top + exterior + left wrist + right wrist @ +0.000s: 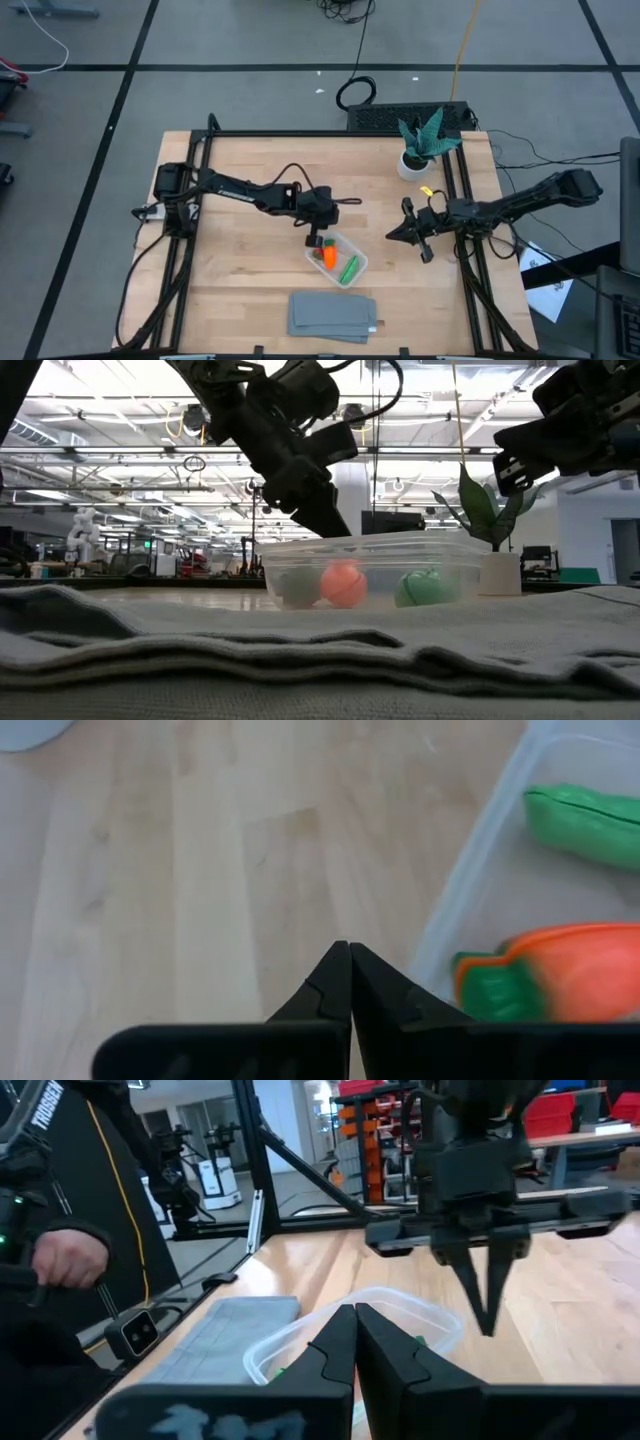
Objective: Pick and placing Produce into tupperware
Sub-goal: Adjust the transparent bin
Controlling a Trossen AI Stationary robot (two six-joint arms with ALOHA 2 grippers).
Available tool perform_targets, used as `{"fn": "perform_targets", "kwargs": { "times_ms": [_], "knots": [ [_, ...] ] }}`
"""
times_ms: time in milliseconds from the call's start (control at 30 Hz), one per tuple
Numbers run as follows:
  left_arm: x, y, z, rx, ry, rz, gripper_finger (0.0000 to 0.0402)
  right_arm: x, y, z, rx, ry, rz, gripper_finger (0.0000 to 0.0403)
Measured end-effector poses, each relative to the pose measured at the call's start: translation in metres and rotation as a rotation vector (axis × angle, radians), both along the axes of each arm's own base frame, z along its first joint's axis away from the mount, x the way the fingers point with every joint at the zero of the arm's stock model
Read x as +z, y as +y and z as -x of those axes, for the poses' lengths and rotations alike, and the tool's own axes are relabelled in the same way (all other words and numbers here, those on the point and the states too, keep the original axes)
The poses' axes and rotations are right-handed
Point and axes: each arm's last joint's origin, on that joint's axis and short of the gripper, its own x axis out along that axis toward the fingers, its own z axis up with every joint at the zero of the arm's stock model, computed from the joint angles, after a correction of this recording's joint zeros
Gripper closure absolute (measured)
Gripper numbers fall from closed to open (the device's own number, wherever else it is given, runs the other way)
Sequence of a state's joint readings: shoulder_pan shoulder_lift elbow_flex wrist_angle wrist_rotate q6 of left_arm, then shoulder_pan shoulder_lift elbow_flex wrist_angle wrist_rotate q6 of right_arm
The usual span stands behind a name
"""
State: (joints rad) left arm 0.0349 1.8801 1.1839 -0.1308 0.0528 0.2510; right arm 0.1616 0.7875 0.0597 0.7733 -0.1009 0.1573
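The folded grey cloth (333,314), soft and ribbed at its edges, lies nearest the front edge of the pale wooden table (240,290), and in the low view its folds fill the foreground. Just behind the cloth sits the tupperware (338,258), a small clear rectangular tub with rounded corners and whitish translucent walls. Inside it lie the orange carrot (329,256) with its green top and the elongated green pod (349,268); the left wrist view shows both close up, smooth and glossy, pressed near the tub's wall. The low view shows three rounded shapes through the plastic, greyish, orange-pink and green, a blur the overhead view resolves; the red berry can be told apart there, beside the carrot. The left gripper (318,240) hangs just beside the tupperware's far corner, its dark fingers (340,982) pressed together to a point, grasping nothing. The right gripper (412,232) waits well apart from the tub, its fingers (352,1342) likewise closed and empty. Farther back stands the spiky green plant (427,135) in a white pot (410,166). Only the right wrist view shows a person's hand (68,1257) beyond the table.
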Motion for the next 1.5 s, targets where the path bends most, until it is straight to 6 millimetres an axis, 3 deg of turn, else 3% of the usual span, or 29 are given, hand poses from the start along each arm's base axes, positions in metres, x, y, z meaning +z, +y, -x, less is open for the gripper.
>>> {"fn": "perform_targets", "kwargs": {
  "times_ms": [200,567,1033,1500],
  "knots": [
    [-0.003,-0.007,0.001,0.003,0.002,-0.024,0.04,-0.002,0.0,-0.002,-0.001,0.005,0.006,0.0403],
    [-0.009,0.009,0.004,0.038,-0.032,-0.018,0.0401,-0.002,0.0,-0.002,-0.006,0.0,0.028,0.0403],
    [-0.014,0.011,0.004,0.006,-0.006,-0.017,0.0401,-0.004,-0.003,-0.003,-0.026,0.016,0.037,0.0403],
    [-0.016,-0.011,0.006,-0.02,0.033,0.036,0.0401,-0.004,-0.003,-0.003,-0.026,0.019,0.041,0.0403]
  ]
}}
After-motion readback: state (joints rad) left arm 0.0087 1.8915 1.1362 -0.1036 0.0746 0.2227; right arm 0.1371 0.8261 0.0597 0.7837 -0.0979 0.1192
